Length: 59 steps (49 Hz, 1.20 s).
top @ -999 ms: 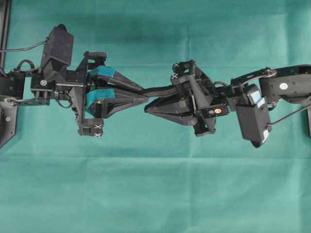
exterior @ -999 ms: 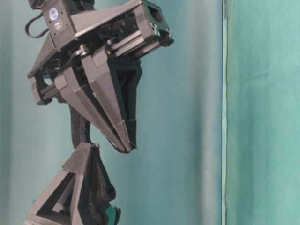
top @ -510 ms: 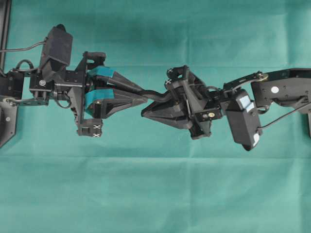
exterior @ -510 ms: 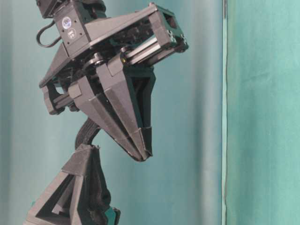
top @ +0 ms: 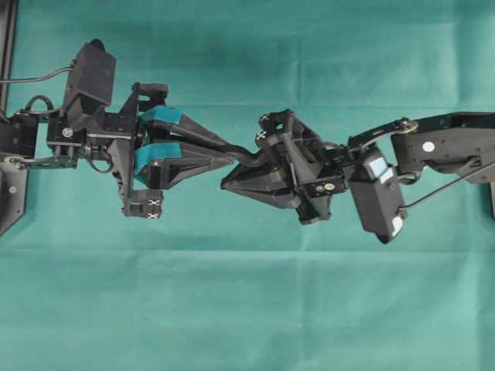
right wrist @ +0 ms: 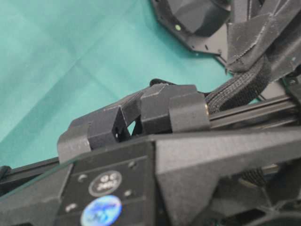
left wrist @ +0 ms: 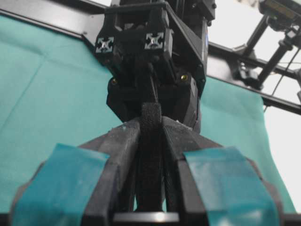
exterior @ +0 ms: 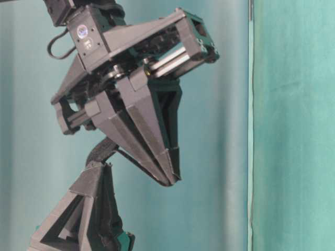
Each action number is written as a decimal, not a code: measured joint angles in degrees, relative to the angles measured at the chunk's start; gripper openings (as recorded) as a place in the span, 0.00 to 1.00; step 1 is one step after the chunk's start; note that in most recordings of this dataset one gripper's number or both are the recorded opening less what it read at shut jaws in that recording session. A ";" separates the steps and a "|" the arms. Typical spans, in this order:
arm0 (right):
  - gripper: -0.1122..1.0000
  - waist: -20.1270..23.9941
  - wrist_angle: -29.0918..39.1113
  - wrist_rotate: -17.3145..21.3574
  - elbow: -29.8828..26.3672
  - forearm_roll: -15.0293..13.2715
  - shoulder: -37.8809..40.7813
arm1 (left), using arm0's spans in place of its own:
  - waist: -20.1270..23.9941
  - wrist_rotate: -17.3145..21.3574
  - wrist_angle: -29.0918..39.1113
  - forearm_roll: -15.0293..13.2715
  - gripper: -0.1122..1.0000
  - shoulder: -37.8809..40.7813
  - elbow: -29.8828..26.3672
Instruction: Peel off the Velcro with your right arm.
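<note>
Overhead view: two black arms meet tip to tip over a teal-green cloth [top: 232, 309], just above frame centre.

Left gripper [top: 229, 151] enters from the left edge, its fingers wrapped in teal tape [top: 161, 116]. Jaws drawn nearly together, clamped on the Velcro [top: 246, 154]. In the left wrist view the strip's black fuzzy end [left wrist: 151, 113] stands pinched between the two fingers, centre frame, running back down the gap.

Right gripper [top: 224, 184] comes from the right edge, all-black pointed fingers aimed left, tips just below the left gripper's tips. Jaws closed tip to tip; table-level view shows the two points [exterior: 170, 180] meeting with no gap there. The Velcro runs along the fingers to those tips; whether it is held farther back in the jaws I cannot tell.

The Velcro bridges the grippers: from the left tips it curves right toward the right gripper's body. Table-level view: short curved black band [exterior: 102, 151] rising from the lower gripper toward the upper one. Right wrist view: woven black strip [right wrist: 237, 89] at upper right, bending behind the finger carriage.
</note>
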 measured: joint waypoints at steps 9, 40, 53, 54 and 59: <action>0.18 0.44 1.76 0.00 -0.79 -0.79 0.70 | 0.00 0.00 0.00 0.09 0.21 0.00 0.00; 0.18 1.49 3.60 0.53 -1.58 -3.08 1.14 | -0.09 0.00 0.00 0.26 0.21 0.00 0.00; 0.18 2.02 7.73 0.79 -2.46 -3.08 0.79 | 0.00 0.00 0.09 0.26 0.21 0.00 0.00; 0.18 2.02 8.00 0.79 -2.37 -3.08 0.62 | 0.00 0.00 0.09 0.18 0.21 0.00 0.00; 0.18 2.20 8.96 0.79 -2.46 -3.08 0.09 | 0.00 0.00 0.09 0.26 0.21 0.00 0.00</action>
